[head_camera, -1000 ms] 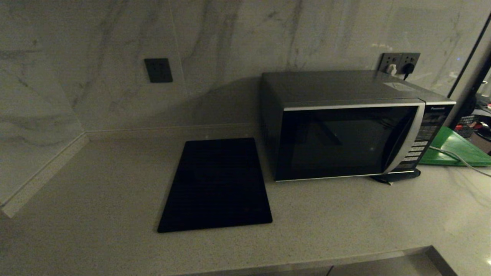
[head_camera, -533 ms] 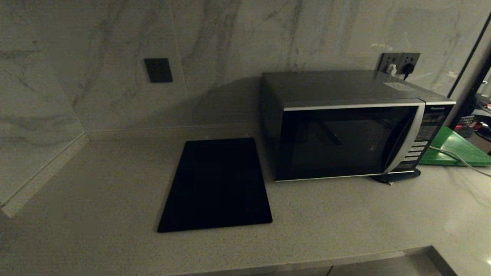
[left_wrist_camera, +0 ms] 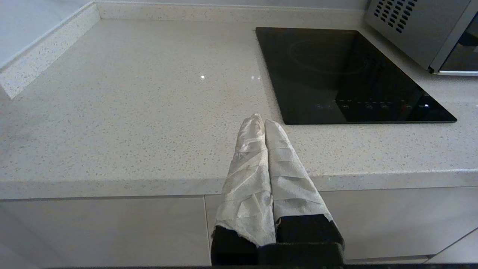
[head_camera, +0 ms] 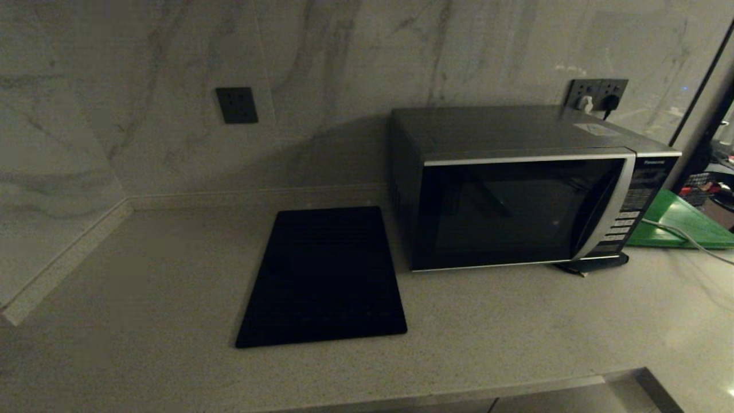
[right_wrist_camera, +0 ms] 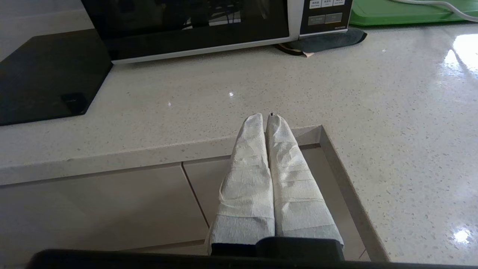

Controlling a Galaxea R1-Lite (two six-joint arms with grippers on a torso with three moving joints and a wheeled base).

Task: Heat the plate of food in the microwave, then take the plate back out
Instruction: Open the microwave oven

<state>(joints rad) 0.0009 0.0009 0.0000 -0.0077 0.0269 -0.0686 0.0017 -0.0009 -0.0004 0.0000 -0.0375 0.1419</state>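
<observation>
One black and silver-grey box microwave (head_camera: 519,189) stands on the pale speckled stone countertop (head_camera: 459,338), at the back right against the grey-veined marble wall (head_camera: 344,57). Its dark glass door is closed, with the curved silver handle strip (head_camera: 608,212) along the door's right edge and the button panel (head_camera: 631,212) beyond that. No plate of food shows in any view; whether one sits behind the dark glass cannot be told.

Just left of the microwave, a flat black rectangular glass panel (head_camera: 324,275) lies flush on the countertop, close to the oven but apart from it. A dark cloth pad (right_wrist_camera: 325,40) lies under the microwave's front right corner. To the right, a flat green board (head_camera: 682,221) lies on the counter with a pale cable (head_camera: 676,232) across it. Two dark wall sockets: one (head_camera: 236,105) above the panel, one (head_camera: 596,92) behind the microwave with plugs in it.

Left gripper (left_wrist_camera: 261,121): out in front of the counter's front edge, white-wrapped fingers (left_wrist_camera: 248,160) pressed together, nothing between them. Right gripper (right_wrist_camera: 266,118): also in front of the counter edge, near the inside corner where the edge steps back, wrapped fingers (right_wrist_camera: 250,164) clenched on nothing.

Against the head views of the last second: microwave, panel, board and cable lie unchanged, door shut throughout. Neither arm enters the head view then or now.
</observation>
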